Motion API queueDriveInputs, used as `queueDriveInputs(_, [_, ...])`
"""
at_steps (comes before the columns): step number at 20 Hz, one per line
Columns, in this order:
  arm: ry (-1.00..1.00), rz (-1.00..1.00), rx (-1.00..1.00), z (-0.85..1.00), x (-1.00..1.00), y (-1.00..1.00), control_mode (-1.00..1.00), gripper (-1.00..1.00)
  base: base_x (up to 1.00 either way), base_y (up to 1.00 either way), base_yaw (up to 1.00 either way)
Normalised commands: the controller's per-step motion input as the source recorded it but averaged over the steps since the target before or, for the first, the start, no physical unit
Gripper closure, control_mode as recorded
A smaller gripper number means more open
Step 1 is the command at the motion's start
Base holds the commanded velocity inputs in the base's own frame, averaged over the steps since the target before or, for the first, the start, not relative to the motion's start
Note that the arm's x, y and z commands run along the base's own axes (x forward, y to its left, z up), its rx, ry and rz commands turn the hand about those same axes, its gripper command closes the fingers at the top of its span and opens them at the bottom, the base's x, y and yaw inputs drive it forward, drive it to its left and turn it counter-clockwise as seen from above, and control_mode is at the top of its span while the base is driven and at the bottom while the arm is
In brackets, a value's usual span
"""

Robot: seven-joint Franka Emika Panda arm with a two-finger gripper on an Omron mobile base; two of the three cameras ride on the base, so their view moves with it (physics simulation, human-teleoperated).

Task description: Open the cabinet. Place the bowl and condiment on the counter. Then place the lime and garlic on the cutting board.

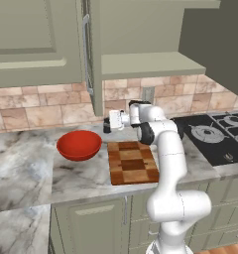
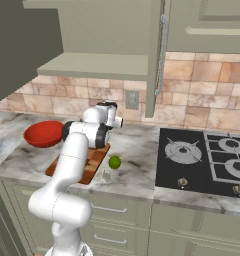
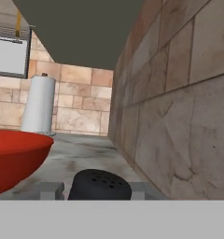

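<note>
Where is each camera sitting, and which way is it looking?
Left base view: behind the arm to its left, looking down over the counter, red bowl and cutting board; the white arm rises at lower right.
Right base view: behind to its right, facing the same counter; the arm rises at lower left, with the lime beside the board.
Hand view: on the hand, low along the tiled wall, over the condiment cap.
Shared: all three show the bowl.

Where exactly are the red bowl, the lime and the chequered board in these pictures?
red bowl (image 1: 79,144), left base view, on its inner hollow.
lime (image 2: 114,162), right base view, on the middle of the fruit.
chequered board (image 1: 133,165), left base view, on its bare top face.
</note>
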Motion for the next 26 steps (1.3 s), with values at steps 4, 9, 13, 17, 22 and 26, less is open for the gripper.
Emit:
queueDriveInputs(4, [0.01,0.0,-0.02,-0.39,0.24,0.04,-1.0,1.0,0.0,0.0,0.0])
queueDriveInputs(9, [0.0,0.0,0.0,-0.45,0.11,0.0,-1.0,1.0,0.0,0.0,0.0])
queueDriveInputs(13, [0.0,0.0,0.0,-0.45,0.06,0.0,-1.0,1.0,0.0,0.0,0.0])
queueDriveInputs(17, [0.01,0.0,0.0,-0.36,0.0,0.0,-1.0,1.0,0.0,0.0,0.0])
queueDriveInputs(22, [0.01,0.0,0.0,-0.29,0.0,-0.02,-1.0,-1.0,0.0,0.0,0.0])
queueDriveInputs(26, [0.0,0.0,0.03,-0.13,0.0,-0.19,-1.0,-1.0,0.0,0.0,0.0])
